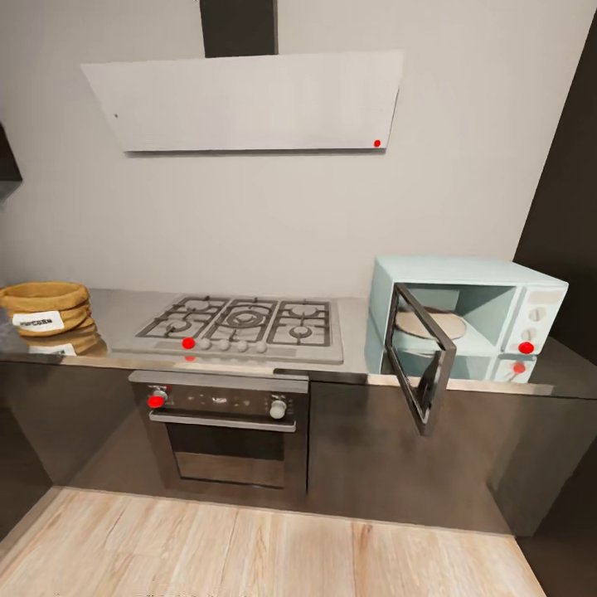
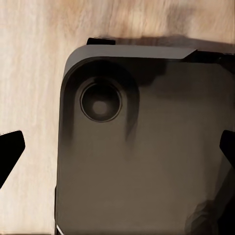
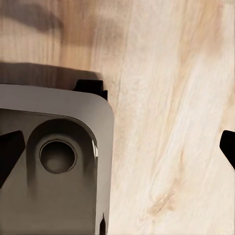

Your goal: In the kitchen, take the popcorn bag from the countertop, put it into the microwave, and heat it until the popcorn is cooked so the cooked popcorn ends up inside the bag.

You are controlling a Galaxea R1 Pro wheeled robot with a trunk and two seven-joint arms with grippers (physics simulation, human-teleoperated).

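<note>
The brown popcorn bag [image 1: 46, 308] with its white label sits at the far left of the grey countertop [image 1: 116, 311]. At the counter's right end stands the pale blue microwave [image 1: 497, 286], its black-framed door [image 1: 424, 356] swung open towards me and a round plate inside. My left gripper [image 2: 117, 152] hangs open over the robot's dark base and the wood floor, its black fingertips [image 2: 11, 149] far apart. My right gripper [image 3: 117, 152] is open too, fingertips [image 3: 10, 149] wide, above the floor beside the base.
A gas hob [image 1: 240, 323] is set into the counter's middle, with a built-in steel oven [image 1: 224, 427] below and a white hood [image 1: 249, 99] above. A dark tall cabinet [image 1: 568, 191] rises at the right. Light plank floor [image 1: 249, 547] lies before the cabinets.
</note>
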